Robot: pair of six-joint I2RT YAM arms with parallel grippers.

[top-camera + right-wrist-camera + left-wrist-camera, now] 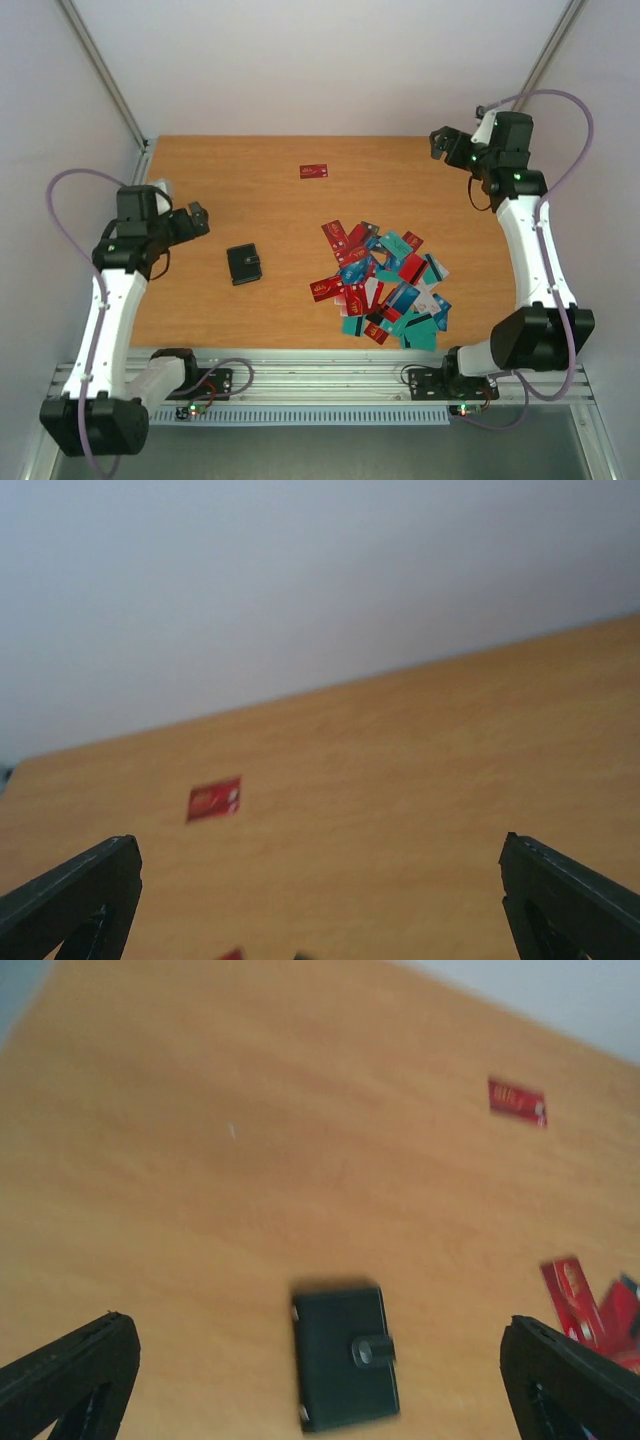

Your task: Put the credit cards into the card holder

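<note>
A black card holder lies folded shut on the wooden table, left of centre; it also shows in the left wrist view with its snap tab on the right. A pile of red, teal, blue and white credit cards lies right of centre. One red card lies alone at the back; it shows in the left wrist view and the right wrist view. My left gripper is open and empty, above and left of the holder. My right gripper is open and empty at the far right.
The table's back edge meets a white wall. Metal frame posts stand at the back corners. The arm bases sit on a rail at the near edge.
</note>
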